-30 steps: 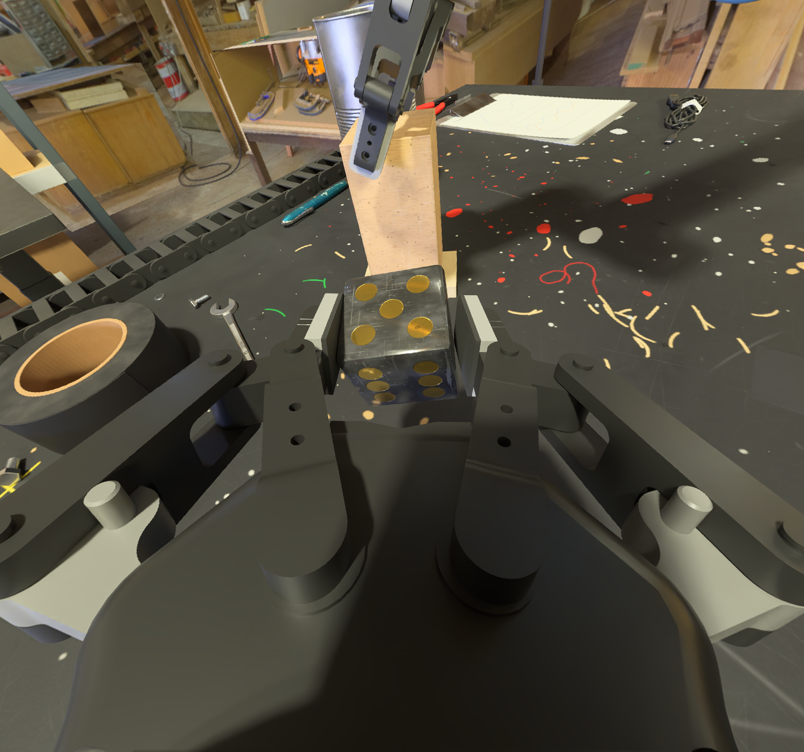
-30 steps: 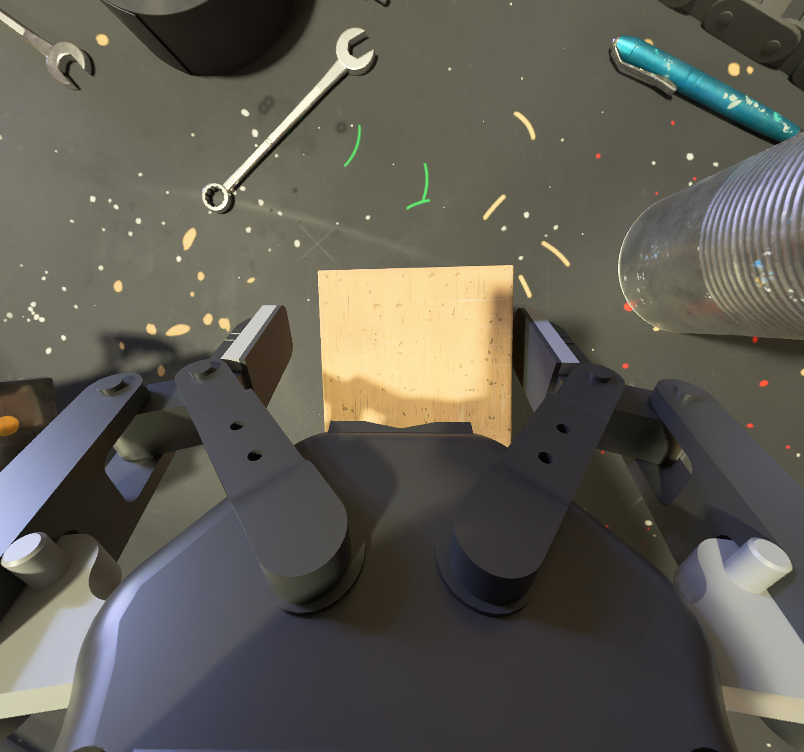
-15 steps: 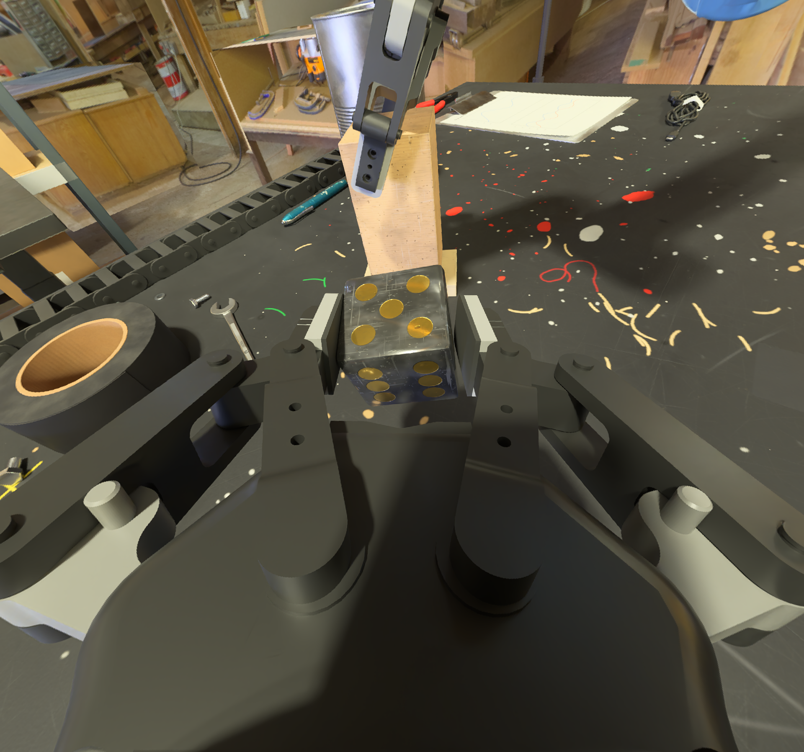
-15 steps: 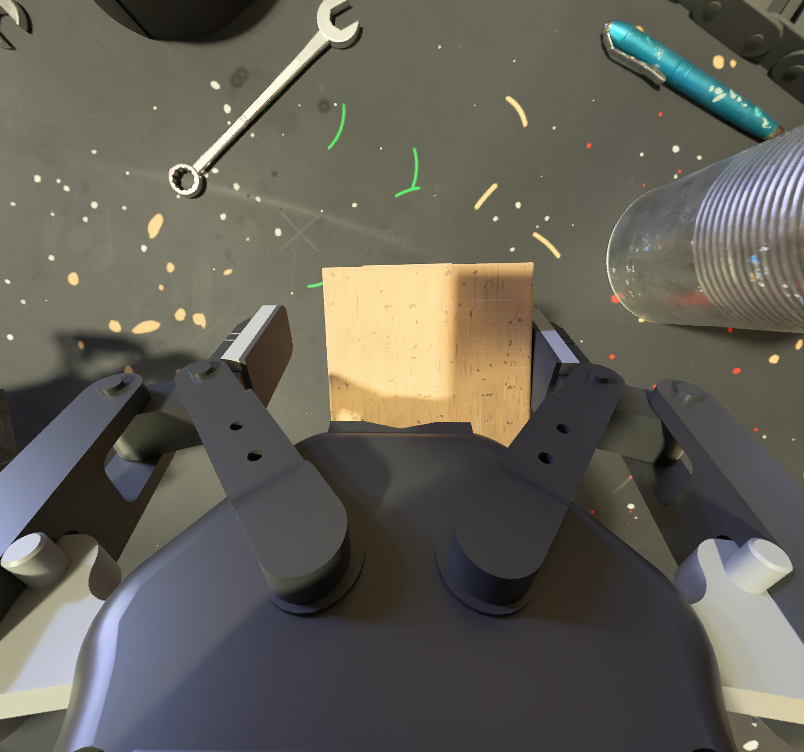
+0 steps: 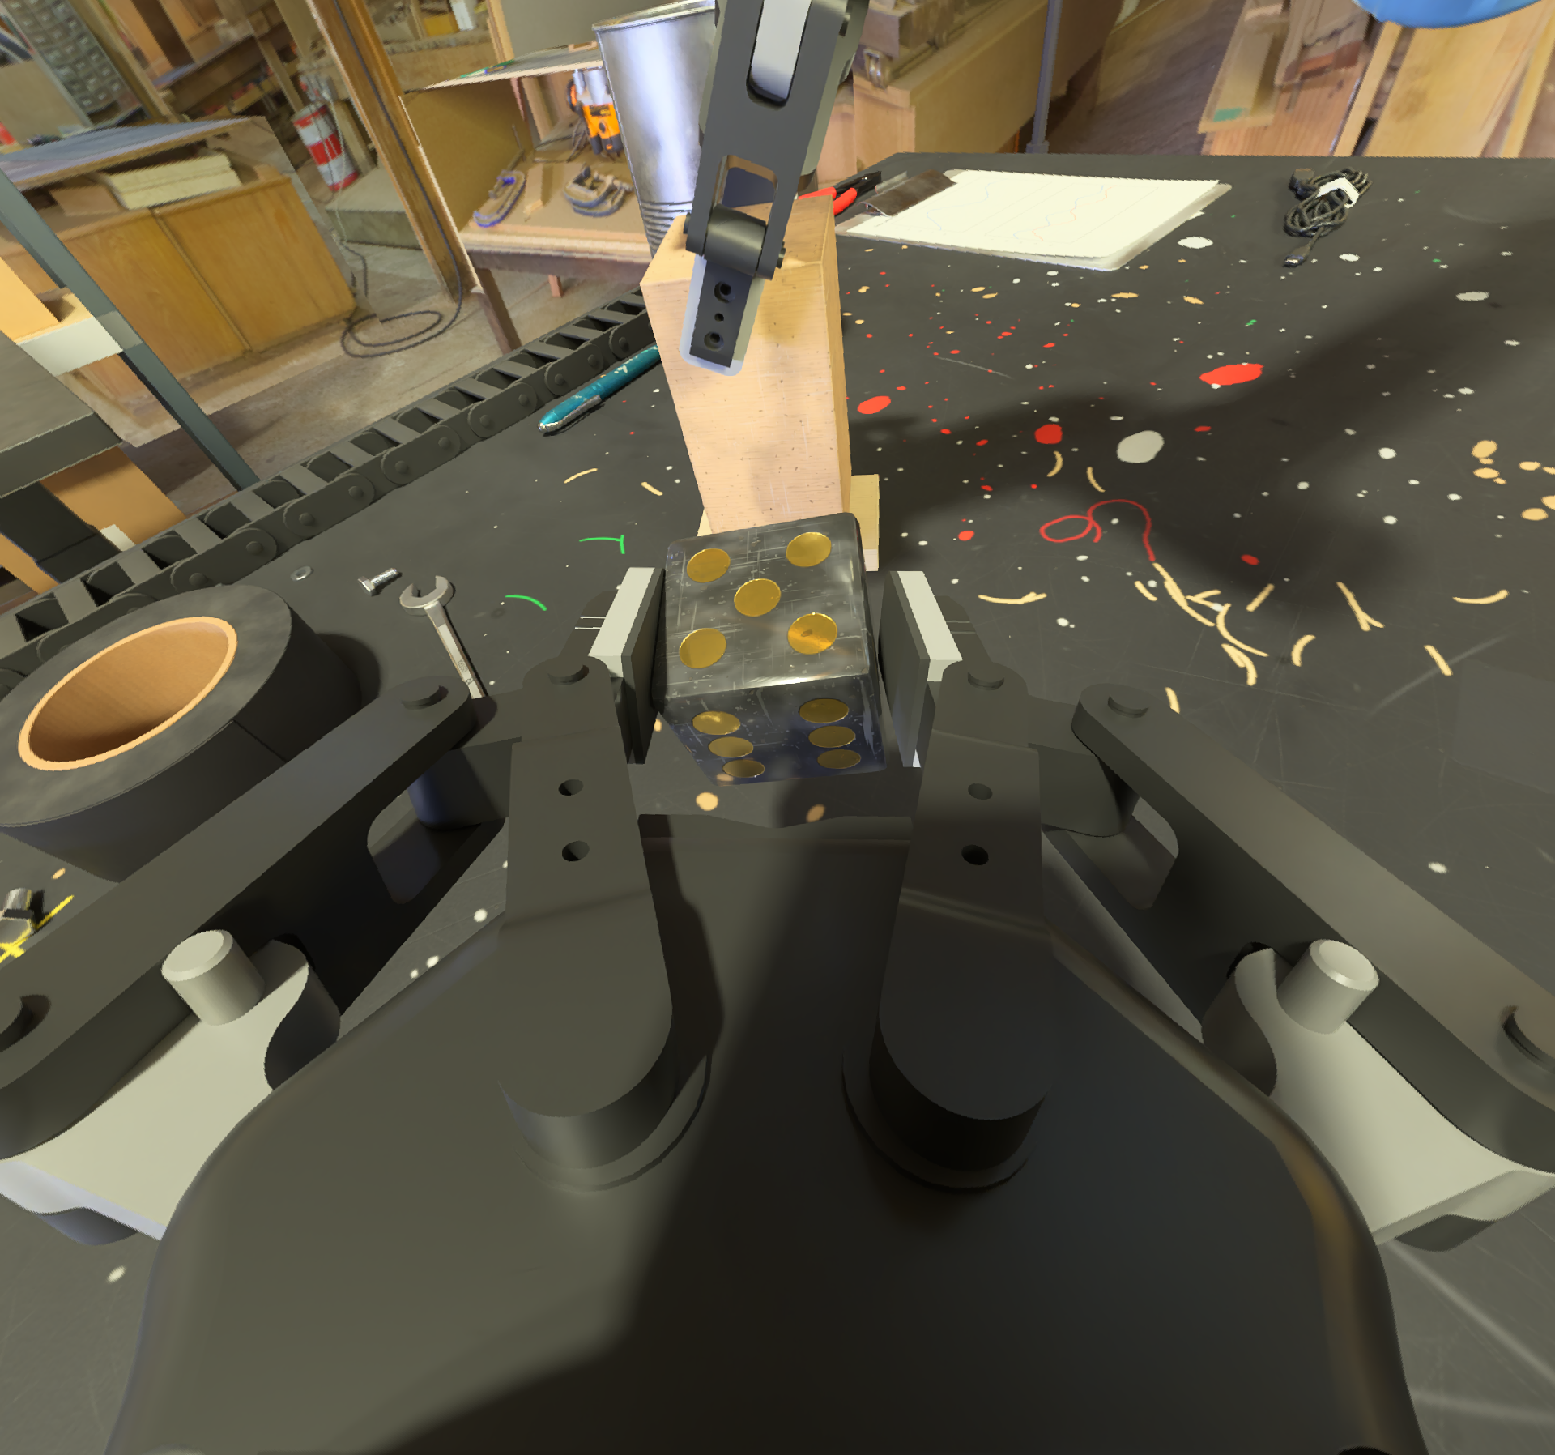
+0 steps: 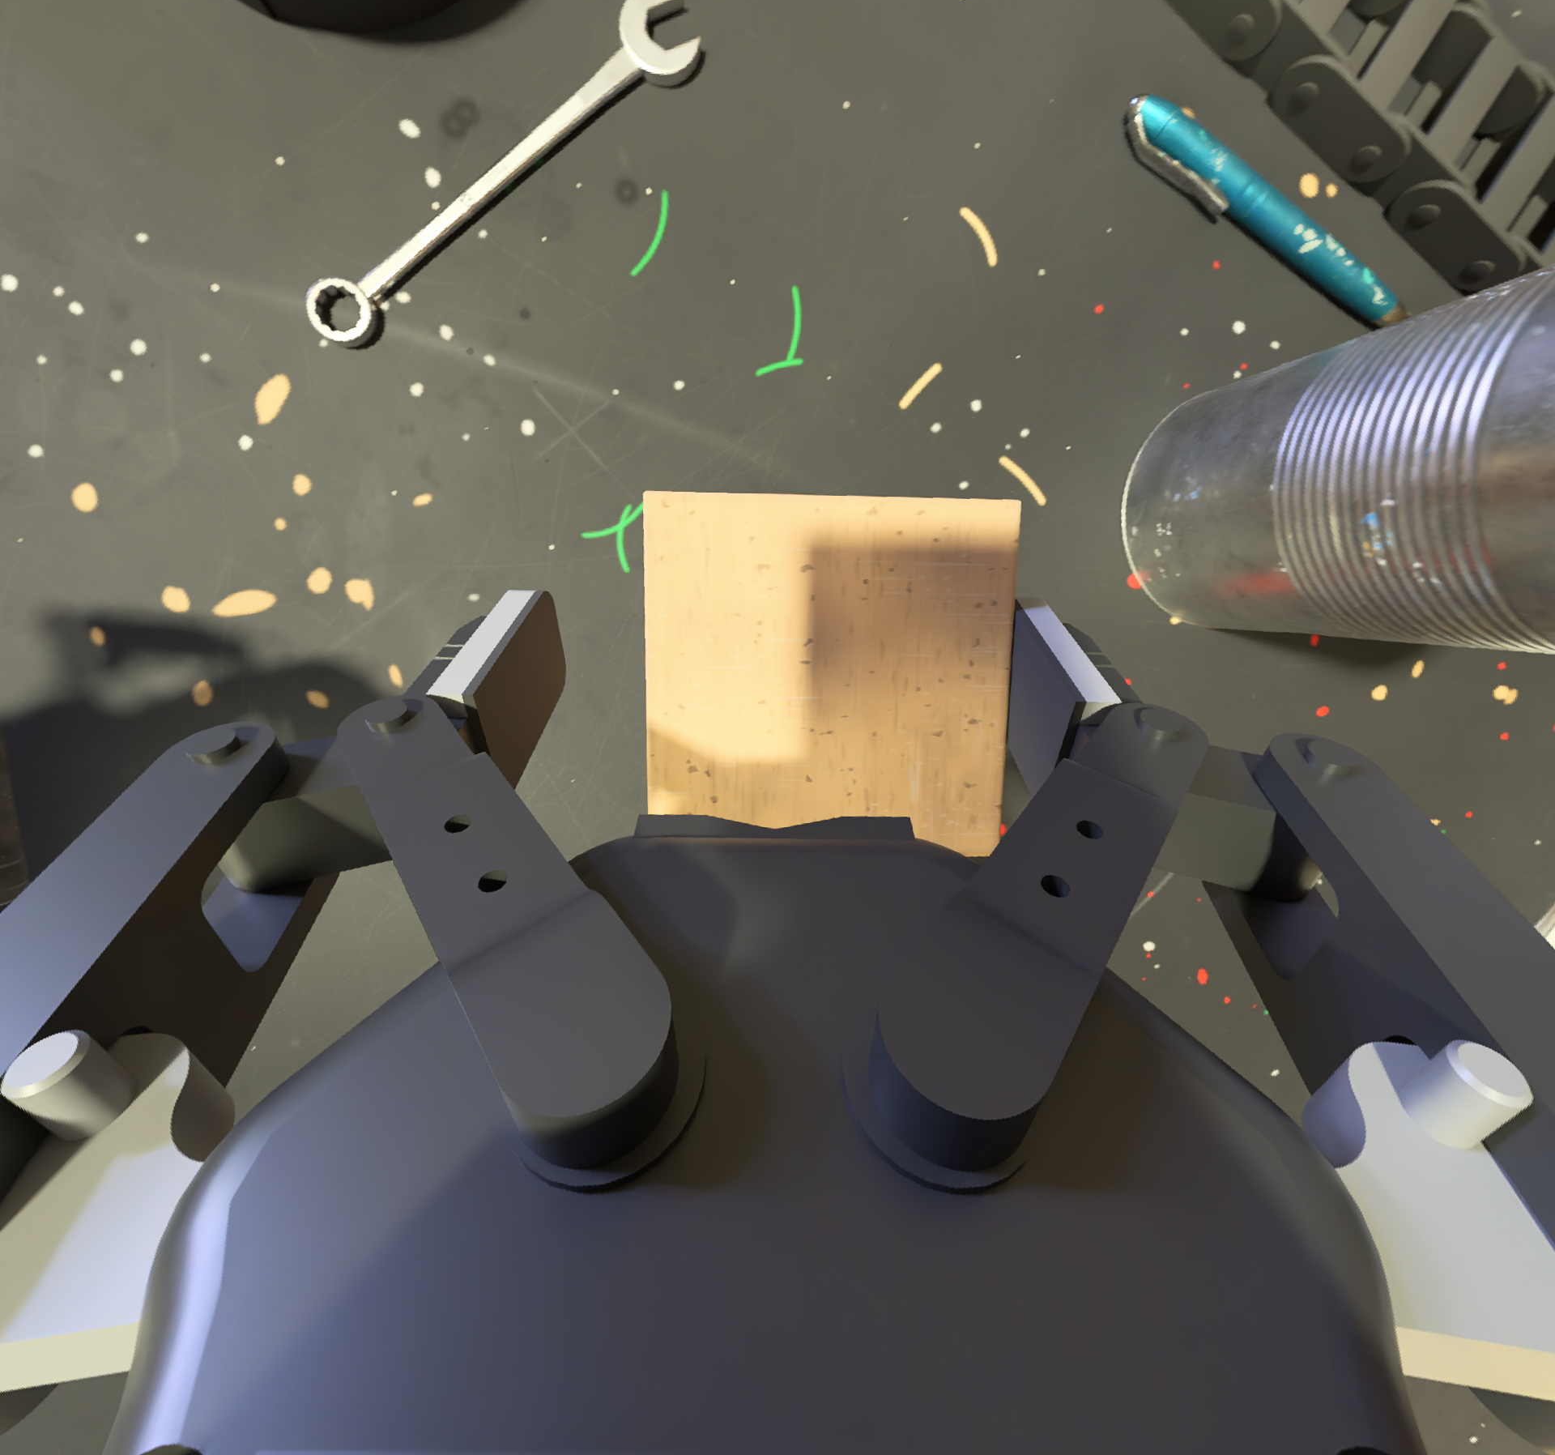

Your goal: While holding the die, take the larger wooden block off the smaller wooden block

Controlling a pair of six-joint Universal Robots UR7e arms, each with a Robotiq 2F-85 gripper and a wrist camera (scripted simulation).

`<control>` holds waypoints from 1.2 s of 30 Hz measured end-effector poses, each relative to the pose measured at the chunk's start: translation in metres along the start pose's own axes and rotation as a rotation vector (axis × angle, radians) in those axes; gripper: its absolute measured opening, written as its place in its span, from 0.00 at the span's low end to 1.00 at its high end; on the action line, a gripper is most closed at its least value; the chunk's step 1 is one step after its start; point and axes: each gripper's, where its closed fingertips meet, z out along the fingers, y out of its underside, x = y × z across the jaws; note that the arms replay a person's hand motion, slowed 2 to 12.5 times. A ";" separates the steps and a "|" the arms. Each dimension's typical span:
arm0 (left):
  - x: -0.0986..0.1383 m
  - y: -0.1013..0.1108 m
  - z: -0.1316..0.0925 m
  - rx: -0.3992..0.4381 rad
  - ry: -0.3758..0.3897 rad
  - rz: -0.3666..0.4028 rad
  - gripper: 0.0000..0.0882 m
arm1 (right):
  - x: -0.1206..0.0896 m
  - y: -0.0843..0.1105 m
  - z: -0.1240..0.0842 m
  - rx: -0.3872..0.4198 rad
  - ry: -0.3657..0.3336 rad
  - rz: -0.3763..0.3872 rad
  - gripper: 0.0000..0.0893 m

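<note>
Left gripper (image 5: 770, 661) is closed on the die (image 5: 761, 640); right gripper (image 6: 778, 686), spread wide, straddles the larger wooden block (image 6: 829, 661), not yet lifted off the smaller wooden block (image 5: 867, 501).

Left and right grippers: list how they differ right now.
The left gripper is shut on the die; the right gripper is open around the larger block, one pad touching its side, the other pad apart from it. The left gripper points along the table; the right gripper points down at it. Both are dark two-finger grippers.
</note>
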 end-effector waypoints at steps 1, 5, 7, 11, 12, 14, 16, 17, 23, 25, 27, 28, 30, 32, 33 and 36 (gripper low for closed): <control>0.000 0.000 0.000 -0.001 0.001 0.000 0.51 | -0.003 0.001 0.000 -0.009 -0.009 -0.001 0.96; 0.001 0.000 0.000 -0.001 0.001 0.004 0.51 | -0.006 0.005 0.001 -0.046 -0.017 0.003 0.96; 0.001 0.000 0.000 0.000 0.001 0.005 0.51 | -0.002 0.007 0.001 -0.060 -0.003 0.011 0.96; 0.001 -0.001 0.000 0.001 0.001 0.007 0.51 | 0.002 0.006 0.000 -0.062 0.005 0.024 0.96; 0.001 -0.001 0.000 0.001 0.001 0.008 0.51 | 0.002 0.006 -0.001 -0.058 0.005 0.026 0.96; 0.001 -0.001 -0.001 0.002 0.001 0.008 0.51 | 0.004 0.004 -0.002 -0.046 0.012 0.030 0.96; 0.001 -0.001 -0.001 0.004 0.001 0.008 0.51 | 0.008 0.003 -0.004 -0.033 0.028 0.034 0.96; 0.001 -0.001 -0.001 0.004 0.000 0.008 0.51 | 0.010 0.002 -0.005 -0.027 0.037 0.036 0.96; -0.001 -0.002 -0.002 0.008 -0.001 0.002 0.51 | 0.014 0.001 -0.009 -0.006 0.050 0.050 0.96; -0.001 -0.002 -0.001 0.009 0.000 -0.001 0.51 | 0.015 0.003 -0.008 -0.010 0.051 0.055 0.96; -0.001 -0.002 -0.001 0.009 0.001 -0.001 0.51 | 0.016 0.005 -0.008 -0.018 0.050 0.061 0.96; -0.001 -0.002 -0.001 0.009 0.001 -0.001 0.51 | 0.016 0.006 -0.008 -0.023 0.046 0.063 0.96; 0.000 -0.002 -0.001 0.008 0.001 0.000 0.51 | 0.015 0.008 -0.007 -0.033 0.035 0.067 0.96; 0.000 -0.002 -0.001 0.007 0.001 0.001 0.51 | 0.013 0.010 -0.005 -0.044 0.018 0.072 0.96; 0.000 -0.002 -0.001 0.007 0.001 0.002 0.51 | 0.012 0.010 -0.005 -0.048 0.011 0.074 0.96; 0.001 -0.002 -0.001 0.005 0.002 0.005 0.51 | 0.010 0.011 -0.004 -0.052 -0.011 0.080 0.96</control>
